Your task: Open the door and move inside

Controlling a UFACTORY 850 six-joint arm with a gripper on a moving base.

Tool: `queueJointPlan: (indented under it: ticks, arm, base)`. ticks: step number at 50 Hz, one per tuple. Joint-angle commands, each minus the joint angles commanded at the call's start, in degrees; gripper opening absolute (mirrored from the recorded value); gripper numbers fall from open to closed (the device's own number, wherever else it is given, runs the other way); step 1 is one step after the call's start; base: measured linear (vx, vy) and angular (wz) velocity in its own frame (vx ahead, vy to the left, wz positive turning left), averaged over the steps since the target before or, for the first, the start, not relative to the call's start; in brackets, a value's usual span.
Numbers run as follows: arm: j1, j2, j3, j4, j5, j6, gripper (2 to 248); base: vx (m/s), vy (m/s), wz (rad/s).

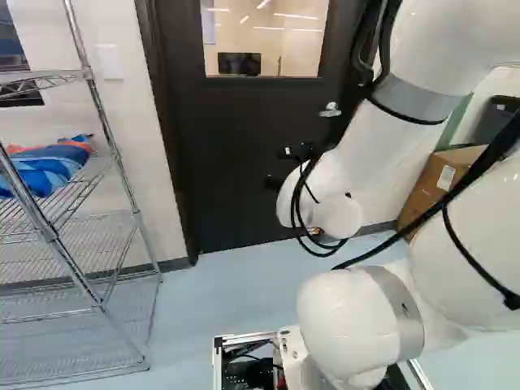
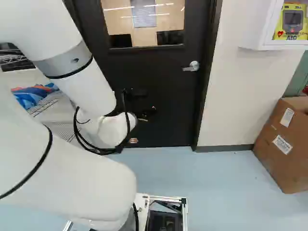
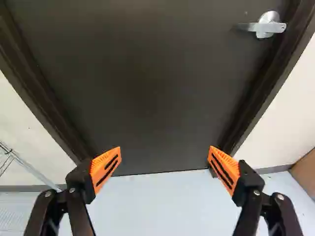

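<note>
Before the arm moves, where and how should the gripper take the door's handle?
I would take the handle by its lever, nearer the free end than the round base, coming from the front. The lever is a slim bar running level across the door, so the open gripper probably needs turning to straddle it from above and below.

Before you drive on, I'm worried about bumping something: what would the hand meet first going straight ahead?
Most likely the closed door, probably its lower part; nothing shows between it and the open hand. How far off it is stays unclear. The handle lies off that line.
</note>
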Motion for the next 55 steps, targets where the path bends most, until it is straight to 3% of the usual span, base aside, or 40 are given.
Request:
queueJointPlan:
  ticks: [55]
  arm:
    - [0.0, 0.0, 0.0, 0.0, 0.0, 0.0, 247]
  base:
    - [0.034, -0.013, -0.060]
